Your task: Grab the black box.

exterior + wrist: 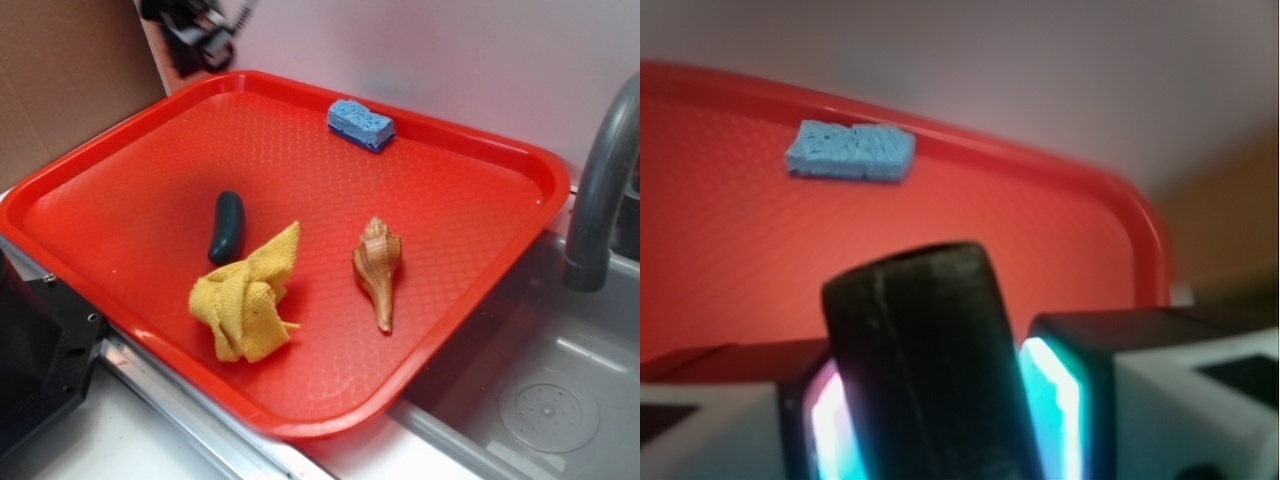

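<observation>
In the wrist view the black box (925, 350) fills the gap between my two lit pads (845, 425), a matte dark block with rounded edges standing upright. My gripper (940, 410) is shut on it, held above the red tray (730, 300). In the exterior view my gripper (198, 38) hangs high over the tray's far left corner. There the box cannot be told apart from the dark fingers.
On the red tray (470, 230) lie a blue sponge (360, 124) at the back, a dark green pickle-shaped piece (226, 226), a crumpled yellow cloth (247, 295) and a seashell (377, 268). A grey faucet (600, 190) and a sink (540, 400) are to the right.
</observation>
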Action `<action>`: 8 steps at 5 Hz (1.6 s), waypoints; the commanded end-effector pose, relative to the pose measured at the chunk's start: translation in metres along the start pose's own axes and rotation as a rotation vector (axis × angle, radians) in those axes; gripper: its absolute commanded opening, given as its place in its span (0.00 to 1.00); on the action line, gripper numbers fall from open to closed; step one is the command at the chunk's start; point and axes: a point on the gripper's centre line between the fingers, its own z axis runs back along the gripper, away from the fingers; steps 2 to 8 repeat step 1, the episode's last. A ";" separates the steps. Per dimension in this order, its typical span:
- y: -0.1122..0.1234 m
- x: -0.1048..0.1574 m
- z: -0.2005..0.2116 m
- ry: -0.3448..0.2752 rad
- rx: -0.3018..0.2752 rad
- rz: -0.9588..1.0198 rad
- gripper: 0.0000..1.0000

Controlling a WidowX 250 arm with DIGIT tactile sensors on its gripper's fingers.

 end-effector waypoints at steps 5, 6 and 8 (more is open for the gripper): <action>0.010 -0.011 0.068 -0.030 -0.069 0.364 0.00; 0.010 -0.011 0.068 -0.030 -0.069 0.364 0.00; 0.010 -0.011 0.068 -0.030 -0.069 0.364 0.00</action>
